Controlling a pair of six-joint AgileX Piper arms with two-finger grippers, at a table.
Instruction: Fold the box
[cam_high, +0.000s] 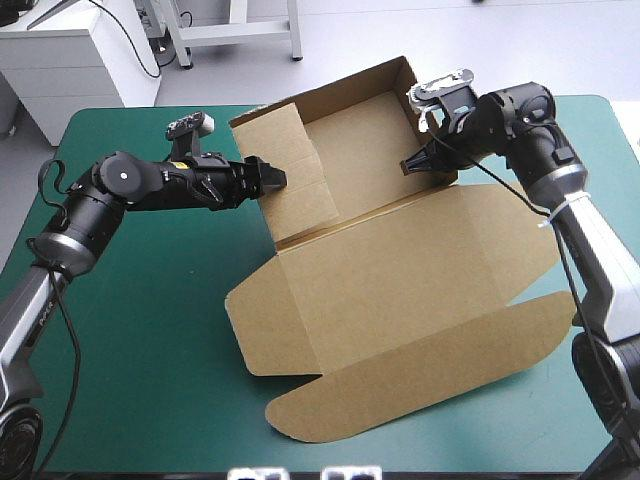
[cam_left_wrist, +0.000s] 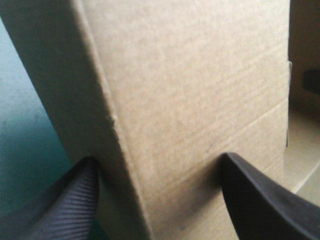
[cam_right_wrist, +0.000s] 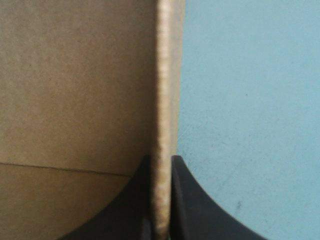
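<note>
The brown box (cam_high: 400, 270) lies mid-table as an open tray, its far walls raised and its lid flat toward the front edge. At the tray's left wall (cam_high: 290, 150) my left gripper (cam_high: 272, 178) stands open. In the left wrist view that folded wall (cam_left_wrist: 200, 90) sits between the spread fingers of the left gripper (cam_left_wrist: 160, 200). My right gripper (cam_high: 418, 165) pinches the tray's right wall. The right wrist view shows the right gripper (cam_right_wrist: 161, 200) all but shut on the edge of that board (cam_right_wrist: 164, 75).
The lid's long front flap (cam_high: 420, 380) reaches toward the table's front edge. Bare teal-green cover (cam_high: 140, 350) lies left of the box, and a smaller bare patch (cam_high: 600, 130) lies beyond the right arm.
</note>
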